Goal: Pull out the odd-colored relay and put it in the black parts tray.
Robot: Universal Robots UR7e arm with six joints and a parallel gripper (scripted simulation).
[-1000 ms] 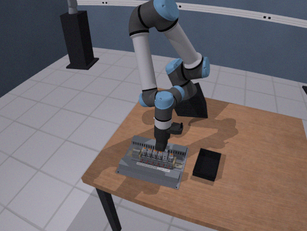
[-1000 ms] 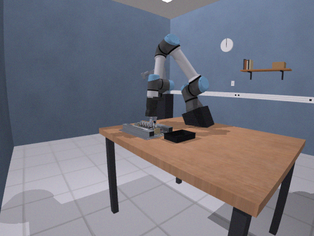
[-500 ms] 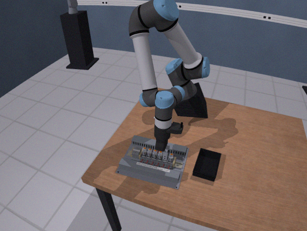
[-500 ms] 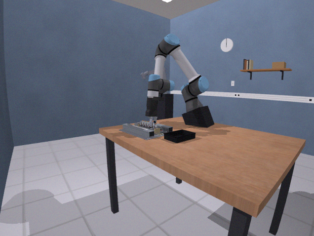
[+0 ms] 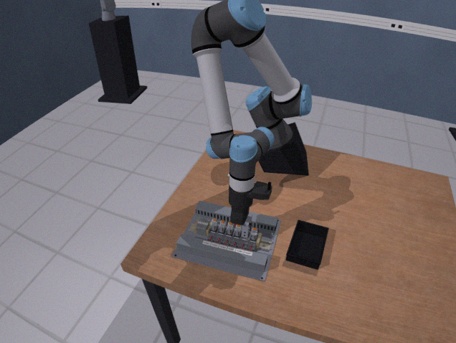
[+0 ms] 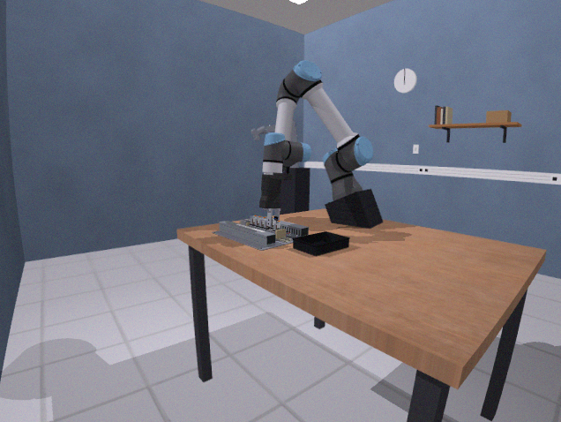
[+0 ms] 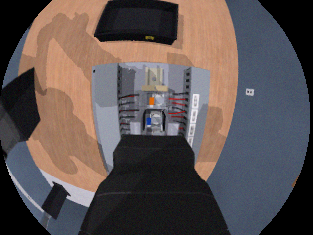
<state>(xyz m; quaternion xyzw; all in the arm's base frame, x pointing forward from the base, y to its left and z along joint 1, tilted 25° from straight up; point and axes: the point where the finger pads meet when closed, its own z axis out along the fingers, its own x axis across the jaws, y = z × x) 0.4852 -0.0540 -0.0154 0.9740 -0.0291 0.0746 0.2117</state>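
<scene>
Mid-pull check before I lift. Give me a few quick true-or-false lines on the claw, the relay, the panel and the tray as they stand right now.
1. The claw is shut on a relay in the panel's row. True.
2. That relay's button is orange. False: in the wrist view it looks blue, and the one next to it is orange.
3. The black parts tray already holds a relay. False: nothing shows inside it.
4. The relay panel lies on the wooden table. True.
5. The tray sits on top of the panel. False: it rests on the table beside the panel, apart from it.
</scene>
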